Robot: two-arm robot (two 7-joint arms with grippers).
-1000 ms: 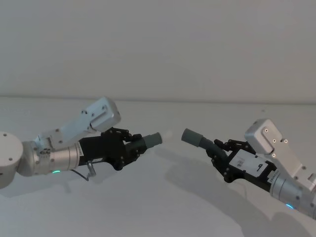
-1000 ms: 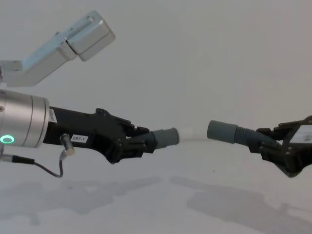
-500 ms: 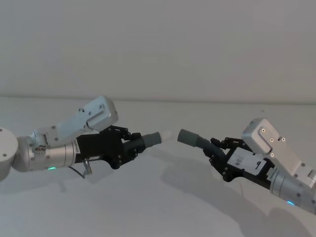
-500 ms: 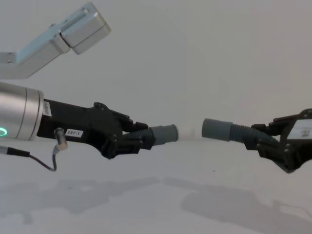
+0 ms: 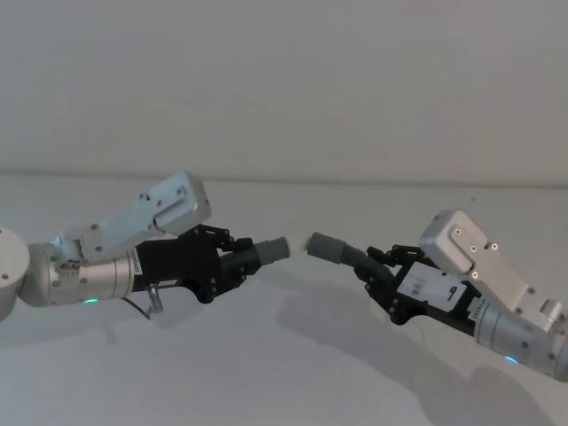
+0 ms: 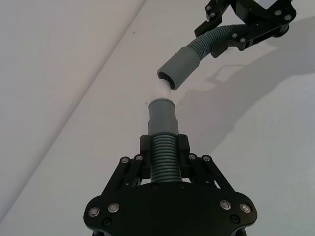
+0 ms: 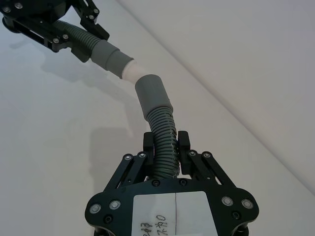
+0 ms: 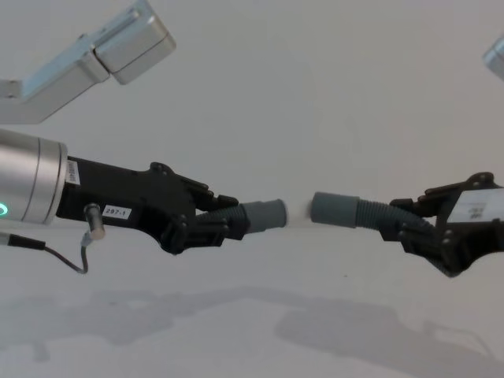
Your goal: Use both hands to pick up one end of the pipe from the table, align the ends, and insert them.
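Both pieces of the pipe are held in the air above the table (image 5: 266, 373). My left gripper (image 5: 232, 263) is shut on the ribbed part of the left piece. That piece's grey collar (image 8: 264, 216) ends in a short white tip (image 6: 162, 91) pointing right. My right gripper (image 5: 382, 275) is shut on the ribbed part of the right piece, whose grey collar (image 8: 335, 209) points left. The white tip sits at the mouth of the right collar (image 7: 152, 96), and the two pieces meet at a slight angle. I cannot tell whether the tip is inside.
The white table runs back to a plain off-white wall (image 5: 284, 89). Shadows of both arms fall on the table beneath them. A thin cable (image 8: 67, 264) hangs under the left arm.
My right gripper has moved left with its piece, closing the gap between the two collars. The left gripper has held almost still.
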